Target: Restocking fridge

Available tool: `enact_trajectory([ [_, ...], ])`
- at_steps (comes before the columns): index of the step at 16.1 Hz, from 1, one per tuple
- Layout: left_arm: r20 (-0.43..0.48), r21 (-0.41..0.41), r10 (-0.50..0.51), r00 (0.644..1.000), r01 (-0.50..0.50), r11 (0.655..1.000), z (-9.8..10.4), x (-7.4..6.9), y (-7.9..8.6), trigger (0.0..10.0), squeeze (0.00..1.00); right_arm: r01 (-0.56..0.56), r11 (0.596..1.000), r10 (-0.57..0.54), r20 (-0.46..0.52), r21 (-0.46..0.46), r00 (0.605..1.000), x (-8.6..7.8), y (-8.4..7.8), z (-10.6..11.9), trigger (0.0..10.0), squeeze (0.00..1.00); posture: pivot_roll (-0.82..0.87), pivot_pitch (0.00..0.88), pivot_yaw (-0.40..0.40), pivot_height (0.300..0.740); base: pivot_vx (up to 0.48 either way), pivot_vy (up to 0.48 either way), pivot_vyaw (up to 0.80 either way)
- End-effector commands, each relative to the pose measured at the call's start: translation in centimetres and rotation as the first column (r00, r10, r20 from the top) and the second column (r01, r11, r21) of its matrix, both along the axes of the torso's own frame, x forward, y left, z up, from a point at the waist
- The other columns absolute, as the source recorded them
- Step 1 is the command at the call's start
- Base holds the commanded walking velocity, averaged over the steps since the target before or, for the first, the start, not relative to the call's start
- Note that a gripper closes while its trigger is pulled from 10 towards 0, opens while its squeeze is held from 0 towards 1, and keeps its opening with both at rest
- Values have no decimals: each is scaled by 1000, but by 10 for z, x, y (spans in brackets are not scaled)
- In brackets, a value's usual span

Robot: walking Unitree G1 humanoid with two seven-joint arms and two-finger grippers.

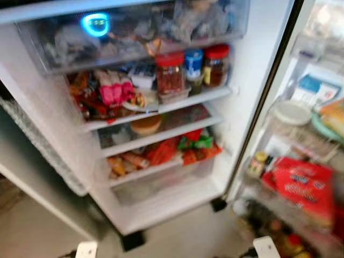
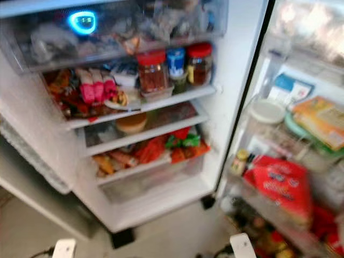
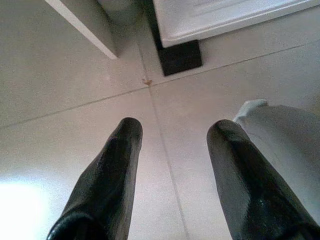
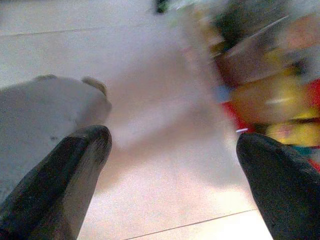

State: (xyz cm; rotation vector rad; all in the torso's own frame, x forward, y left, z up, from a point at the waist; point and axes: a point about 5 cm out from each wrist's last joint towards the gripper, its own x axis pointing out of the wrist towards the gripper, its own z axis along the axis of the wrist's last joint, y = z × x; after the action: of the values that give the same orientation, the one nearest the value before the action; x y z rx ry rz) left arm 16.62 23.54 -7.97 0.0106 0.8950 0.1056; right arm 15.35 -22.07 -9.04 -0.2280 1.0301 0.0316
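Smooth black left pincer [image 3: 172, 132] spread over glossy tiled floor [image 3: 60, 65]; fridge [image 1: 244, 80] open.

Two glass jars with red lids and one blue can on the upper shelf. Three pink wrapped packets [image 1: 115, 91]. One round tan tub [image 1: 146, 124]. One large red snack bag [image 1: 298, 188] in the door rack. Two black fingers [image 3: 107, 180] per gripper, spread apart, above pale tiled floor [image 3: 60, 75].
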Motion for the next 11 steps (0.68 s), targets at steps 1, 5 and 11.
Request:
enact_trajectory([
  [1, -33, 2, -2, 999, 2, 1000, -3, -6, -1, 10000, 0, -18, 995, 26, -86, 96, 996, -20, 31, -13, 10000, 0, -51, 41, 128, 652, 0, 472, 0],
  [5, -34, -9, -7, 999, 6, 1000, -3, -4, -4, 10000, 0, 9, 994, -1, -70, 109, 998, -19, 30, -12, 10000, 0, -60, 25, 130, 652, 0, 470, 0],
  [11, -38, 1, -13, 999, 13, 1000, -3, -3, -4, 10000, 0, 27, 993, -19, -69, 118, 997, -18, 30, -12, 10000, 0, -59, 0, 124, 677, 0, 296, 0],
])
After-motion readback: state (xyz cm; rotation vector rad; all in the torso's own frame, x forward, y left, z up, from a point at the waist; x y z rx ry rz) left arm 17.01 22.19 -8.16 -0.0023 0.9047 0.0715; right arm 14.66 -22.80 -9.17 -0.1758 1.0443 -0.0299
